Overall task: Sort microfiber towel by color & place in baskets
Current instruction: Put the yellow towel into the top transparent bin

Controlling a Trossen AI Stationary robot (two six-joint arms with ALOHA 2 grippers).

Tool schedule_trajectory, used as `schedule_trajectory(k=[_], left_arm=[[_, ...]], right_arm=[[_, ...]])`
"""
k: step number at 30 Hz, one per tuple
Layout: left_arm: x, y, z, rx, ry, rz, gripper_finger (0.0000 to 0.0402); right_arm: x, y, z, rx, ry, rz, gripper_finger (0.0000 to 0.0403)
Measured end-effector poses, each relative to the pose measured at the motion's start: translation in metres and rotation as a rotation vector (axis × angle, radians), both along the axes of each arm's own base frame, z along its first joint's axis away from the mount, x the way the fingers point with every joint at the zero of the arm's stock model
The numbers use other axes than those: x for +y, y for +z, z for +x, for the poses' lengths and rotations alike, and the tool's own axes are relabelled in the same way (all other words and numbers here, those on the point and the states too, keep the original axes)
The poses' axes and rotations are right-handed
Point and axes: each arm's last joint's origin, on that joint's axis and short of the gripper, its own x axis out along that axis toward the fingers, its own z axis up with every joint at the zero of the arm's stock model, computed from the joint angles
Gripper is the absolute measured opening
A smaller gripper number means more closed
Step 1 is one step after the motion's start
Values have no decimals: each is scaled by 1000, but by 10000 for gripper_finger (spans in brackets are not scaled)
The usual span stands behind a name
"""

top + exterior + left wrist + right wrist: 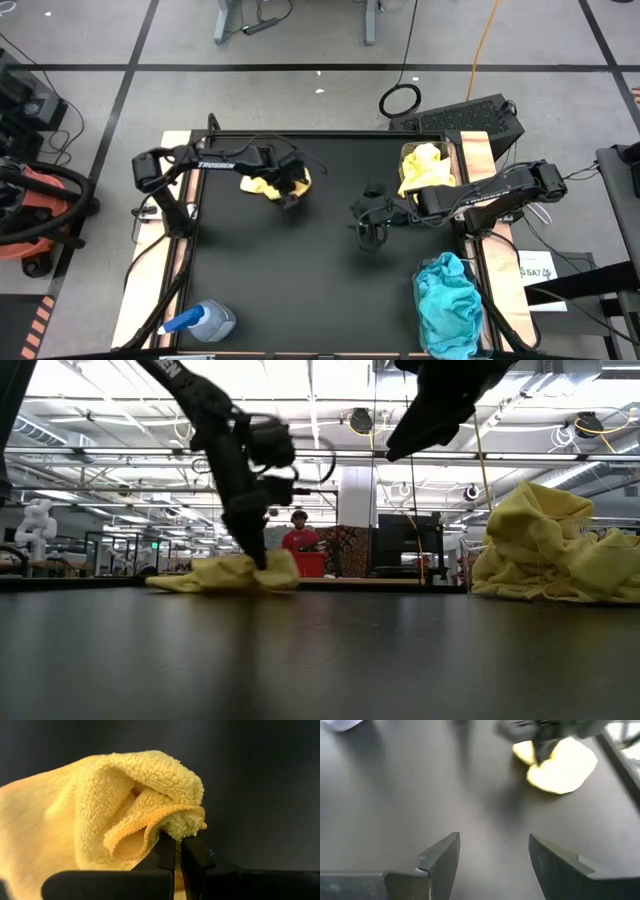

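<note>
**Left gripper clamped on yellow towel, far half of table**

Left gripper [291, 196] pinched tight on a fold of the crumpled bright yellow microfiber towel [268, 183]; the cloth bunches around the fingertips and lies on the black table [300, 290], nearer the far edge, left of centre. Right gripper [372, 232] hangs over mid-table with fingers spread, holding nothing. Clear plastic basket [458, 158] at far right corner has yellow cloths; the teal-blue pile [448, 300] sits at near right corner. Blue-capped spray bottle [200, 321] at near left corner.
</note>
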Motion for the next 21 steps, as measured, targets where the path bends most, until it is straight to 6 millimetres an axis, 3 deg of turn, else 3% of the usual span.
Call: schedule_trajectory(k=[8,16,21], left_arm=[[-50,41,35,-68,-217,45,11],[-105,84,53,-108,-422,77,10],[-134,106,57,-152,-501,83,10]], right_arm=[[-5,6,10,-116,-68,-2,231],[-2,-21,31,-61,4,-20,231],[-6,-32,37,-32,-41,-78,231]])
